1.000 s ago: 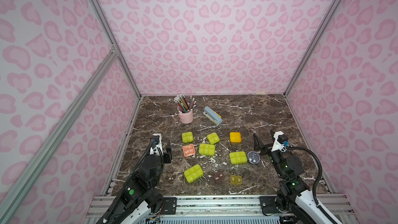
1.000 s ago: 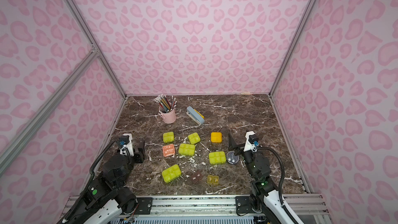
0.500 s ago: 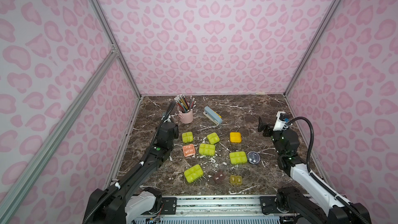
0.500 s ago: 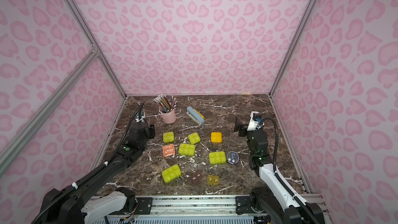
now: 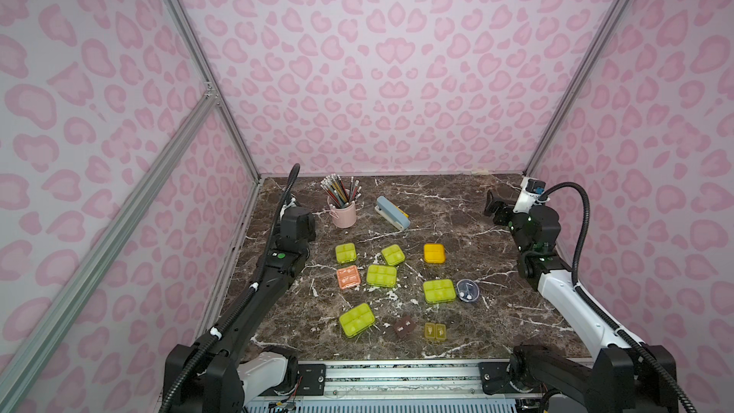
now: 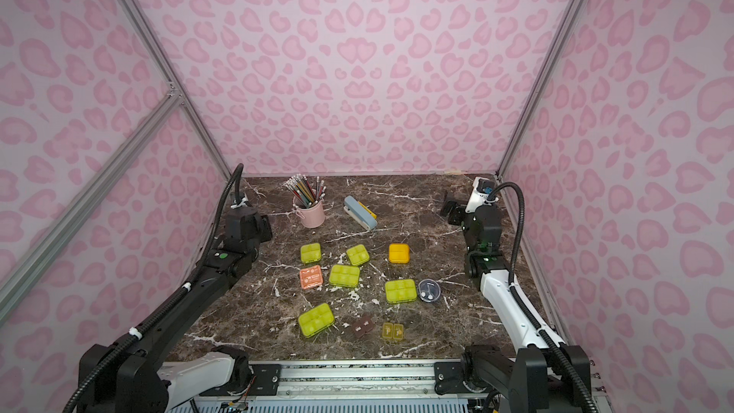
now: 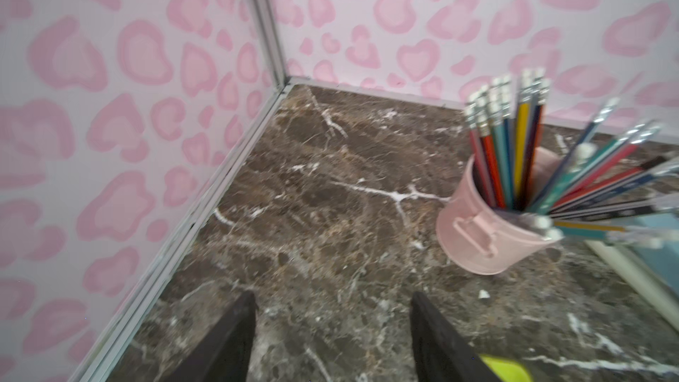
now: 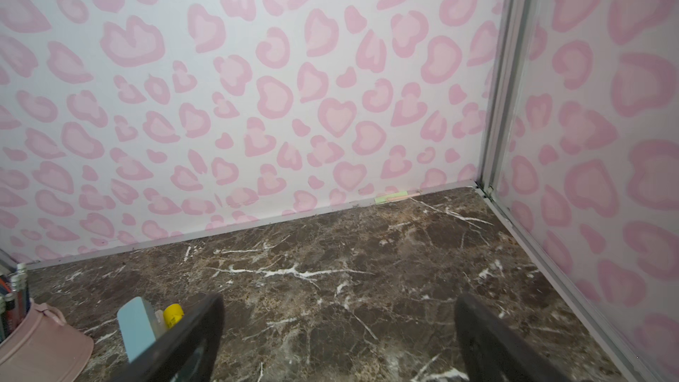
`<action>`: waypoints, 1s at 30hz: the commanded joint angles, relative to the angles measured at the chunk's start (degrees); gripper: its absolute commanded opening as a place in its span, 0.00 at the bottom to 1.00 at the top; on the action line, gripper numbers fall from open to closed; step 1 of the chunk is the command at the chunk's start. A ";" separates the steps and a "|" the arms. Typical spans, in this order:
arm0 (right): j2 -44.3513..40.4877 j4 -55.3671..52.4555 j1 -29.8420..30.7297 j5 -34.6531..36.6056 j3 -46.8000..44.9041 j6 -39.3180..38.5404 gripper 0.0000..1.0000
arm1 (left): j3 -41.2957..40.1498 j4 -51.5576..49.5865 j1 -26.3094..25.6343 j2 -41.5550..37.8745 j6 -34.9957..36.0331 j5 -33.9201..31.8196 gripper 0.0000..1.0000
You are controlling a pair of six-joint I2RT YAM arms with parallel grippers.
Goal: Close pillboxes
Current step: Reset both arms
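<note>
Hovering away from the lower-centre pillboxes (image 5: 381,275), left pincer (image 7: 332,297) and right pincer (image 8: 340,299) are gaping empty. Reaching one is probably coming next.

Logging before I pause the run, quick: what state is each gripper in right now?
Left gripper: open, nothing between its jaws.
Right gripper: open wide, holding nothing.

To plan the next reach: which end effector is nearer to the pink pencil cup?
Left. The left end effector is close beside the pink pencil cup; the right end effector is far across the table.
</note>
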 commanded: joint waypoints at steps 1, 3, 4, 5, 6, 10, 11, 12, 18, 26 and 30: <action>-1.45 -0.33 -2.59 -1.80 -1.90 0.86 0.98 | -2.20 -2.60 0.57 -2.10 -0.23 -3.41 0.69; -2.40 -1.05 -4.61 -4.17 -3.17 -0.48 0.98 | -3.62 -2.62 0.85 -3.28 1.47 -3.09 0.69; -3.05 -1.27 -5.60 -5.37 -4.13 -1.46 0.98 | -4.63 -2.94 1.05 -3.89 1.66 -3.04 0.69; -3.78 -1.73 -6.58 -6.01 -5.06 -1.93 0.98 | -5.58 -3.17 1.34 -4.42 1.32 -3.02 0.69; -4.44 -1.96 -7.19 -6.28 -5.96 -1.87 0.98 | -6.37 -3.67 1.55 -4.99 0.72 -3.10 0.69; -7.38 -2.19 -9.77 -8.18 -9.77 -3.57 0.98 | -9.16 -6.25 2.44 -7.14 -1.77 -3.76 0.70; -7.82 -2.04 -10.54 -9.13 -10.92 -3.87 0.98 | -9.71 -6.93 2.52 -7.56 -1.87 -3.67 0.70; -8.16 -1.55 -11.08 -10.14 -11.97 -4.50 0.98 | -10.16 -7.18 2.74 -7.89 -1.76 -3.35 0.70; -7.18 5.27 -12.00 -12.66 -18.42 -6.58 0.98 | -12.93 -6.23 2.96 -8.65 -1.28 -0.47 0.71; 2.92 25.52 -11.31 -10.11 -22.91 -4.81 0.98 | -14.40 0.84 2.95 -6.06 3.10 5.49 0.71; 8.98 33.66 -9.39 -7.79 -24.34 -4.14 0.98 | -14.14 3.50 2.93 -4.55 5.72 6.60 0.71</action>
